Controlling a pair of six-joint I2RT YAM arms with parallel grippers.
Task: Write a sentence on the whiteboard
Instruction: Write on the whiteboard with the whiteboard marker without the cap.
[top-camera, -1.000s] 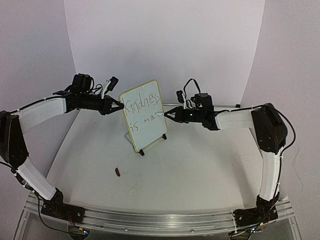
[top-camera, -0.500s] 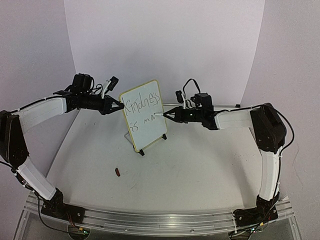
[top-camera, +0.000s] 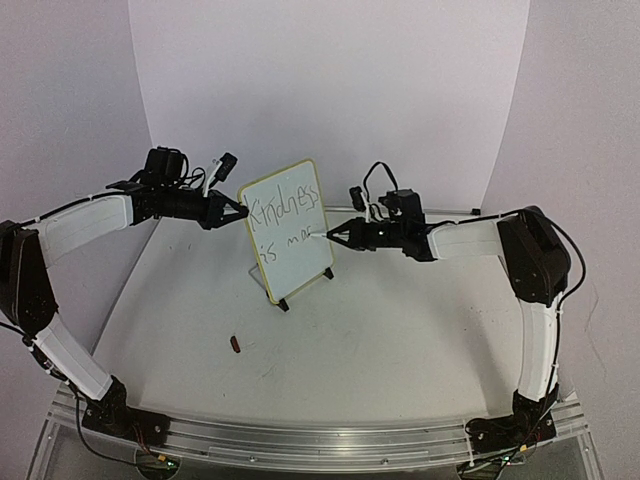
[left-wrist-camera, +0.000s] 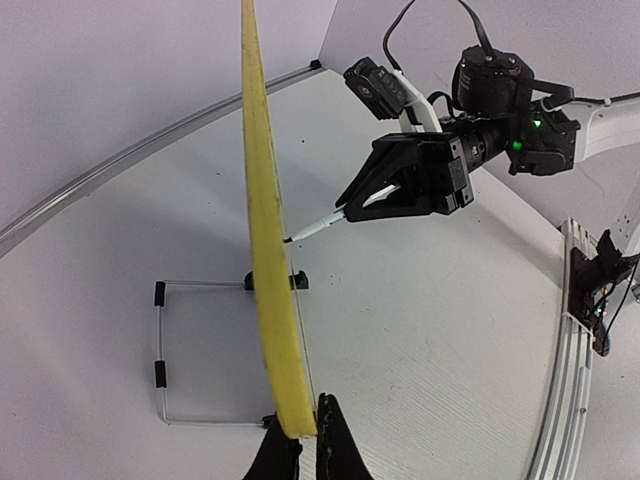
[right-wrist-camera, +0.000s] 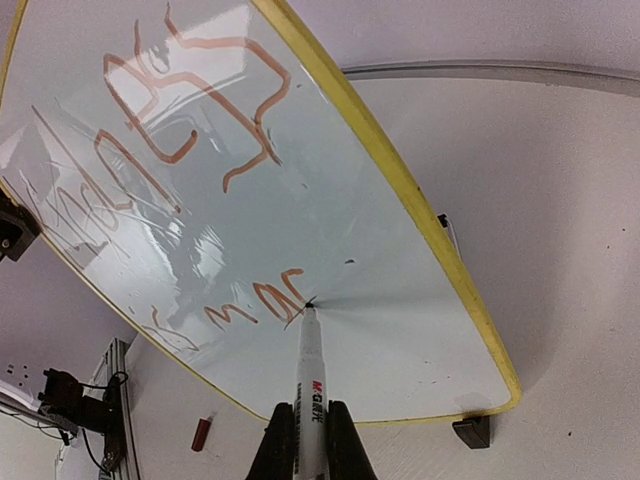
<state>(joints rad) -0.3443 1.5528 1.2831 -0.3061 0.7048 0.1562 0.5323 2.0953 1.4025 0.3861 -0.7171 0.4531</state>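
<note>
"Standing on that thin wire stand (left-wrist-camera: 159, 340), would the whiteboard (top-camera: 290, 245) take much of a push?"
"I doubt it. It looks light and stiff, with a glossy face, so I'd guess it slides or tips easily. It sits tilted back near the middle of the table (top-camera: 420, 330), toward the far wall (top-camera: 330, 80)."
"Hence the left gripper (top-camera: 238, 212)?"
"Yes. Its fingers are pinched closed on the yellow frame at the board's edge. That seems the sensible place to take hold: on the rim, off the writing face."
"And the other side?"
"The right gripper (top-camera: 335, 235) is clamped round a white marker (right-wrist-camera: 308, 370), tip touching the board in the lower line. The sentence (top-camera: 285, 210) reads 'Kindness' above and 'is mar' below."
"How hard should it press?"
"Gently, I'd think. The marker is slim and the face is slick."
"And the room?"
"Matte white tabletop, pale walls curving round, a metal rail (top-camera: 320, 435) along the near edge. One small red thing (top-camera: 236, 344), maybe a cap, lies well apart from the board's feet."
</note>
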